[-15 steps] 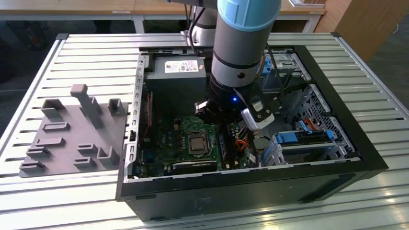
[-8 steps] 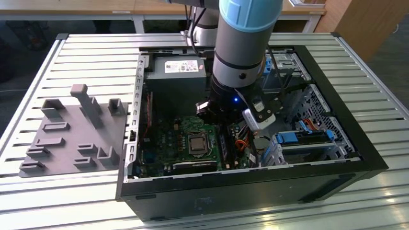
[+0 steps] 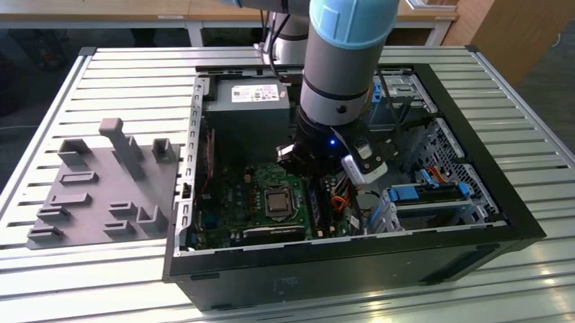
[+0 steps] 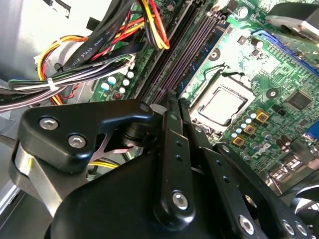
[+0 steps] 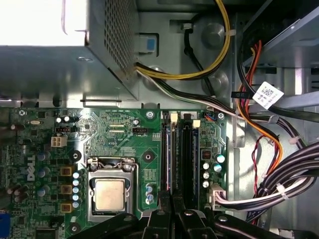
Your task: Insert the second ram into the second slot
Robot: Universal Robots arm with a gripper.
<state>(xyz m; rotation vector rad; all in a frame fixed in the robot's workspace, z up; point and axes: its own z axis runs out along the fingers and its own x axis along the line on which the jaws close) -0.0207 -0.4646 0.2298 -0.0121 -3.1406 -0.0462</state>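
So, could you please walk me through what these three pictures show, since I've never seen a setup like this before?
Gladly. The exterior view looks from outside at a robot arm reaching down into an open computer case that lies on a slatted metal table. On the exterior view's left sits a grey plastic holder with upright pegs.

The other two pictures come from cameras riding near the arm's wrist. Both look down at the green motherboard, with its square processor, the long memory slots and bundles of coloured cables. The black metal parts in the foreground are the arm's pincer, poised just above the memory slots. It is nearly shut, but I cannot tell whether it is holding the memory stick.
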